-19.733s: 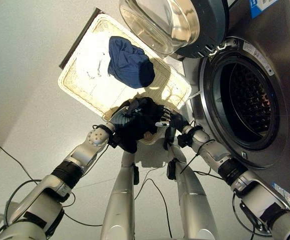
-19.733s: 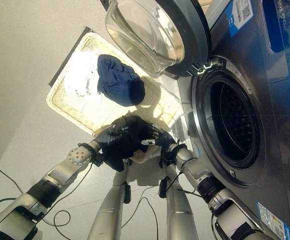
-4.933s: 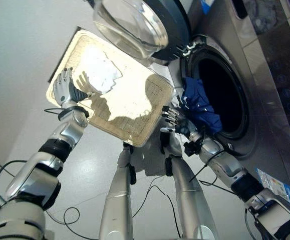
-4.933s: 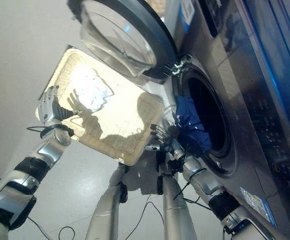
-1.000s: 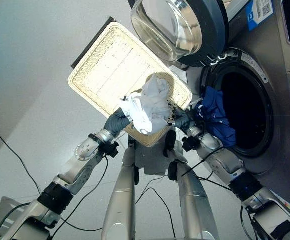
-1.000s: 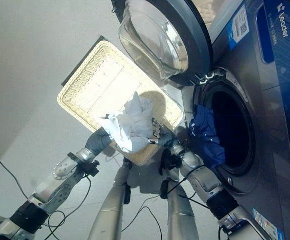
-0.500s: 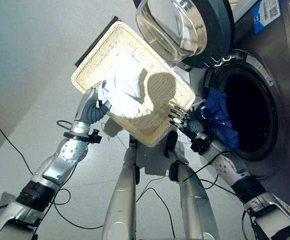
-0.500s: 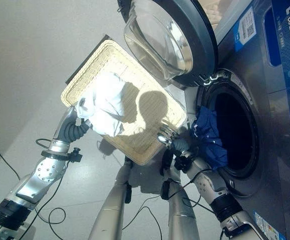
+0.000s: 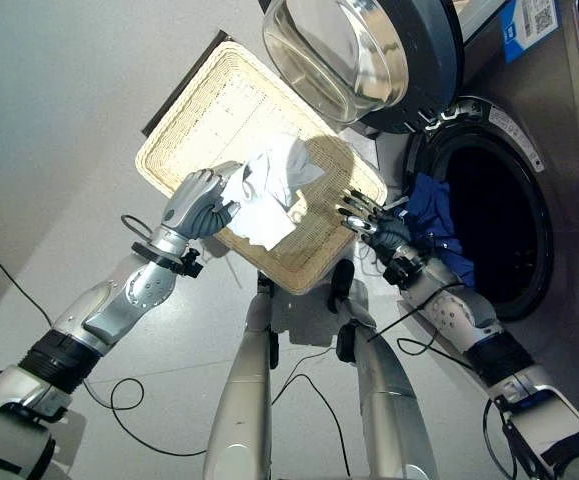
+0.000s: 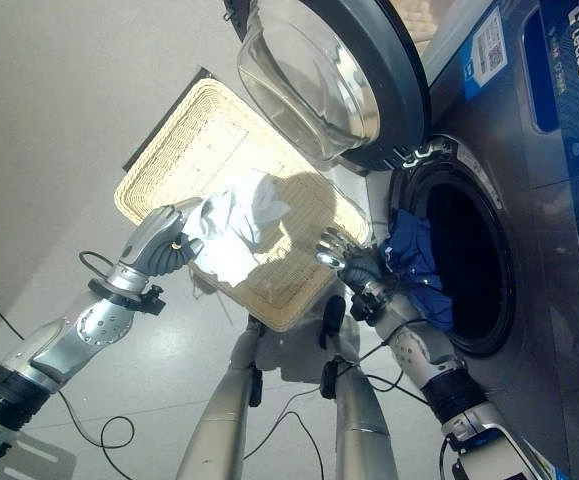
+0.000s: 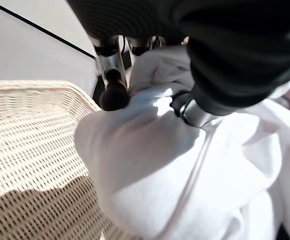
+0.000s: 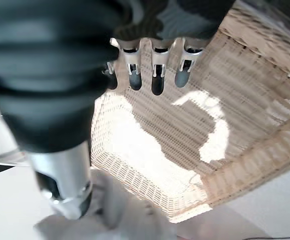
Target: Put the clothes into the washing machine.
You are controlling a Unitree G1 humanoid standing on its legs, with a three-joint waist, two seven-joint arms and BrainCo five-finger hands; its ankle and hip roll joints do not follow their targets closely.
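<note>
My left hand (image 9: 197,203) is shut on a crumpled white garment (image 9: 270,187), held over the near left part of the wicker basket (image 9: 201,112). In the left wrist view the white garment (image 11: 185,165) bulges past my curled fingers (image 11: 113,90). A blue garment (image 9: 437,225) hangs over the lower rim of the washing machine's round opening (image 9: 489,215), partly inside the drum. My right hand (image 9: 367,217) is open, fingers spread, between the basket's near right corner and the blue garment. Its fingers (image 12: 155,75) point at the basket's weave (image 12: 200,125).
The washer's glass door (image 9: 354,55) stands swung open above the basket's far right side. The grey machine front (image 10: 559,200) fills the right. Light floor (image 9: 59,90) lies to the left of the basket.
My left hand has carried the white garment rightward from the basket's left edge toward its middle. The right hand has stayed by the blue garment, shifting slightly up.
</note>
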